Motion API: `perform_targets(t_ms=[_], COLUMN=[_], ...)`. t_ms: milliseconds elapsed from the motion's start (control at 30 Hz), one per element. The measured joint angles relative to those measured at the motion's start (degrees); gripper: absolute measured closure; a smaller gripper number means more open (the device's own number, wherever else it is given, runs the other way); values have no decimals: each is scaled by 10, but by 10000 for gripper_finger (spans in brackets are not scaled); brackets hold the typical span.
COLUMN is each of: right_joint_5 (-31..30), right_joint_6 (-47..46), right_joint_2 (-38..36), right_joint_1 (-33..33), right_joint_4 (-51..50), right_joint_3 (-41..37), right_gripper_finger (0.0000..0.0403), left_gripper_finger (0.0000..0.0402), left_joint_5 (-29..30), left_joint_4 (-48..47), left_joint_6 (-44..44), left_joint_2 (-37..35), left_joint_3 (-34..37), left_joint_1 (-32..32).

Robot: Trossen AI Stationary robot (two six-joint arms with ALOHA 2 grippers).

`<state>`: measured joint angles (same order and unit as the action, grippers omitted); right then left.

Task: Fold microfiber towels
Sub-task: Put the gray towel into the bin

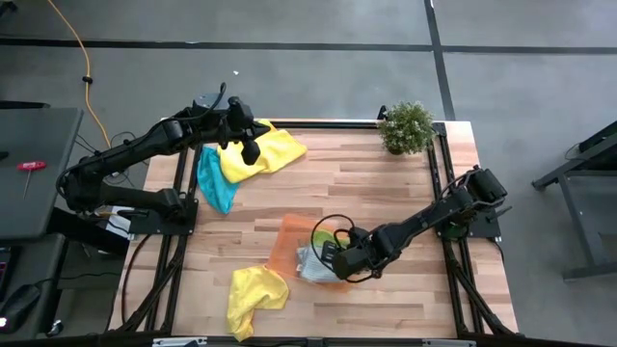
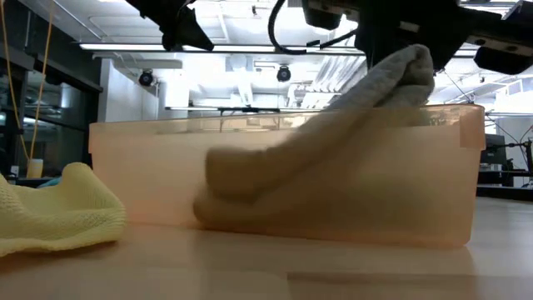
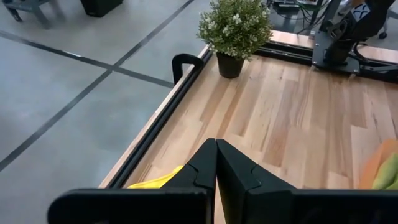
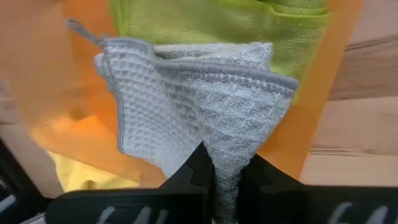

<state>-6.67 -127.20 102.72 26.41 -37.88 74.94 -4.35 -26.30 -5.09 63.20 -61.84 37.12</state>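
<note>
The folded grey towel [image 4: 205, 106] is pinched by the right gripper [image 4: 225, 171] over the orange tray [image 1: 289, 236], beside the green towel [image 4: 217, 22]. The left gripper [image 3: 216, 163] is closed on nothing. Two yellow towels and the blue one are left unfolded.

We found the middle of the tabletop [image 1: 386, 183] bare, a wide lane from the far edge toward the right edge. The potted plant [image 1: 406, 126] blocked the far right corner. A yellow towel [image 1: 258, 154] and a teal towel [image 1: 214, 180] covered the far left corner, with the left gripper [image 1: 250, 151] above them. The orange tray [image 1: 294, 241], holding the grey towel [image 1: 312, 265] and green towel [image 1: 323, 237], and the right gripper [image 1: 333, 258] filled the near middle. Another yellow towel [image 1: 253, 294] lay by the near edge, left of the tray.
</note>
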Motion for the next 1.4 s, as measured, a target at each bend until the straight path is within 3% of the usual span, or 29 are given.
perform_targets(t_ms=[267,533,700,867,1033,1167,1267,1400], right_joint_5=[40,78,34,-4,106,188,204,236], right_joint_6=[-14,33,74,196,444,564,628,728], right_joint_2=[0,-1,-36,-69,-44,-8,3,3], right_joint_1=[-10,-9,-16,-43,-80,-100,-104,-111], right_joint_4=[-8,-9,-57,-71,25,40,30,-3], right_joint_3=[0,0,0,0,1,0,0,0], right_gripper_finger=[375,264,200,180,210,303,384,377], left_gripper_finger=[401,401,401,401,401,401,401,401], left_joint_5=[3,5,5,5,5,3,1,1], left_joint_4=[0,0,0,0,5,3,2,2], left_joint_6=[-1,-11,-11,-11,-11,-9,0,4], left_joint_2=[0,0,0,0,0,0,0,0], left_joint_3=[0,0,0,0,0,0,0,0], left_joint_1=[0,0,0,0,0,0,0,0])
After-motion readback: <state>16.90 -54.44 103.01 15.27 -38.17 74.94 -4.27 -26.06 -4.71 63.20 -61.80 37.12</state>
